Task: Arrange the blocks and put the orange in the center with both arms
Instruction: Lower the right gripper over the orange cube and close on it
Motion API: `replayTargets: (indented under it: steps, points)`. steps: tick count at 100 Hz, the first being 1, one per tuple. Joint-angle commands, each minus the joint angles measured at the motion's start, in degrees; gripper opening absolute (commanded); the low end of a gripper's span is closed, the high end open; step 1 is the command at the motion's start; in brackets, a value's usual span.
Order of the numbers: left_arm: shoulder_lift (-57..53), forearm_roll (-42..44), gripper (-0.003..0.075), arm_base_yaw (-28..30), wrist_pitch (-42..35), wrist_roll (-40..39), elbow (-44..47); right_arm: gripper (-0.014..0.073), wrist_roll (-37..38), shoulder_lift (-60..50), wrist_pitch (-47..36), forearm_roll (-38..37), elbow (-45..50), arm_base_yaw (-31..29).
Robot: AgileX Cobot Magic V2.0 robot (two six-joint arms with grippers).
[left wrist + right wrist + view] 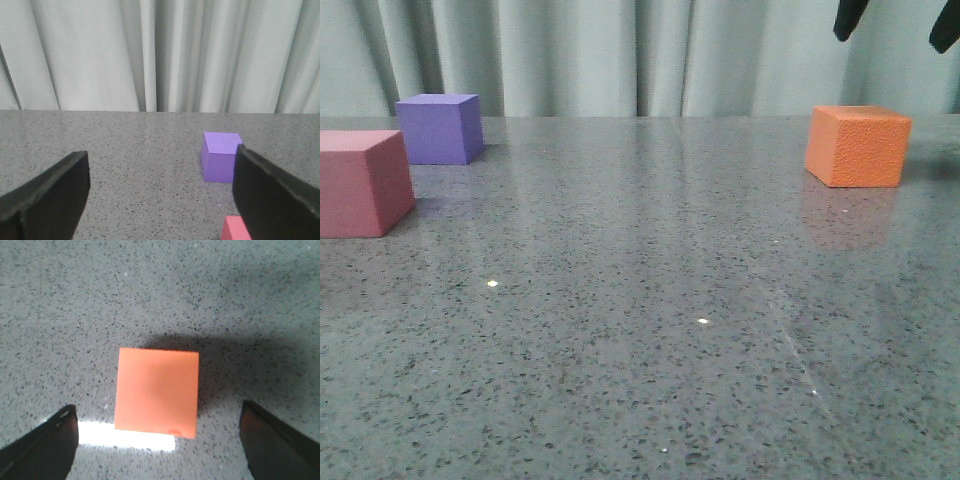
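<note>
**Three cubes on the speckled table, both grippers spread and empty**

From the front, the orange cube sits on the grey speckled table at the far right, well apart from the other two blocks. The purple cube stands at the far left near the curtain, and the pink-red cube lies just in front of it, nearer the camera and cut off by the left edge. The two are close, with a narrow strip of table showing between them.

The front view gives only the dark tips of the right gripper, hanging above the orange cube at the top right corner. The right wrist view supplies the rest: it looks straight down on the orange cube, whose top face lies between the two fingers, spread wide and clear of the cube on both sides (a bright glare strip lies on the table along one edge of the cube).

The left gripper shows only in its own wrist view. Its fingers are wide apart, holding nothing. That view faces the curtain, with the purple cube ahead beside one finger, and a corner of the pink-red cube at the frame's edge.
</note>
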Motion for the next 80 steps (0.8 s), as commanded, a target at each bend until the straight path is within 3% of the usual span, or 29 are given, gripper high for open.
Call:
replayTargets:
  steps: [1, 68, 80]
  points:
    - [0.34, -0.45, 0.0554, -0.10, -4.95, 0.07, -2.18, 0.0644, 0.28, -0.17, -0.51, 1.10, -3.66, 0.31]
    - [0.34, -0.45, 0.0554, -0.10, -5.23, 0.07, -2.18, 0.0641, 0.21, 8.95, 1.37, 1.69, -4.66, 0.36]
    - [0.34, -0.45, 0.0554, -0.10, -5.23, 0.07, -2.18, 0.0529, 0.21, 9.63, 1.65, 1.69, -4.66, 0.36]
